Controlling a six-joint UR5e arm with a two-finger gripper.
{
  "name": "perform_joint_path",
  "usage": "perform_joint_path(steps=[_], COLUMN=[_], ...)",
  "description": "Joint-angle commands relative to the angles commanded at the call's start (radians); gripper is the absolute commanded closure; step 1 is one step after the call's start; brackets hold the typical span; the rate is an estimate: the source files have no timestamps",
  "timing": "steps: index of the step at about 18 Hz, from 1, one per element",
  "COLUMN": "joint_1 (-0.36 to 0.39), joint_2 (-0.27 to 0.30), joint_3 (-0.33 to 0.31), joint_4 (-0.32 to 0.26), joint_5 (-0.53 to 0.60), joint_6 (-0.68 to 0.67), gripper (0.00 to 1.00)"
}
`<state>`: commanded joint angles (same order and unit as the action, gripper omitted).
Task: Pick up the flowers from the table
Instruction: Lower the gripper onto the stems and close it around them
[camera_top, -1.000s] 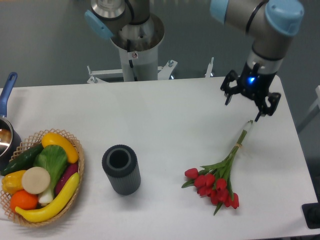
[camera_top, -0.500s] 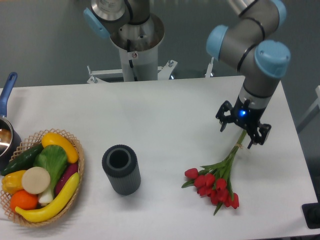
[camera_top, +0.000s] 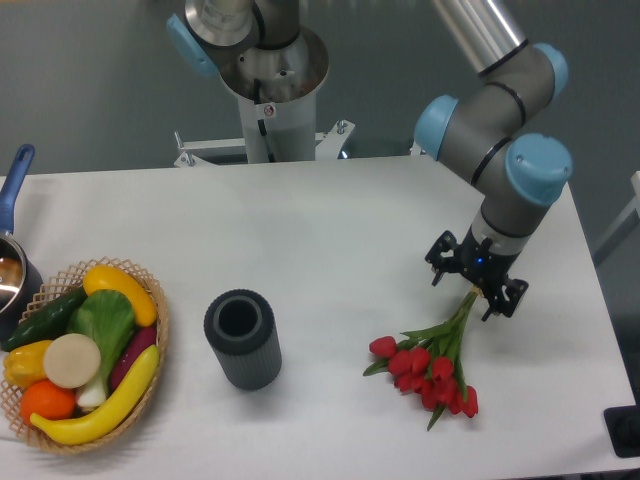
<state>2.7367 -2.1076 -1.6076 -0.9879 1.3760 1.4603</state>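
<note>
The flowers (camera_top: 432, 366), a bunch of red tulips with green stems, lie on the white table (camera_top: 330, 240) at the front right. The red heads point toward the front edge and the stems run up and to the right. My gripper (camera_top: 472, 287) is open and low over the upper end of the stems, one finger on each side of them. The stem tips are hidden under the gripper. The fingers do not touch the stems.
A dark ribbed cylinder vase (camera_top: 242, 339) stands left of the flowers. A wicker basket (camera_top: 155, 330) of fruit and vegetables sits at the front left. A pot with a blue handle (camera_top: 14, 188) is at the left edge. The arm's base (camera_top: 270, 80) stands behind the table.
The gripper has moved down and toward the front left, from above the table beyond the stem tips to straddling the stems. The flowers have not moved.
</note>
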Motion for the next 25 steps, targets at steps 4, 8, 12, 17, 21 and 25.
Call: perform_joint_path(steps=[4,8,12,17,21,25], joint_1=[0.0,0.003,0.0,-0.002,-0.002,-0.002], joint_2=[-0.017,-0.028,-0.048,-0.052,-0.052,-0.051], joint_3=[0.002,0.011,0.015,0.006,0.002,0.006], joint_4=[0.009,0.017,0.041,0.055,0.057,0.057], joint_5=[0.002,0.002,0.003,0.003,0.005,0.005], joint_6=[0.002,0.008,-0.003,-0.002,-0.002,-0.006], gripper=[0.0,0.0,0.0,0.04,0.2,0.59])
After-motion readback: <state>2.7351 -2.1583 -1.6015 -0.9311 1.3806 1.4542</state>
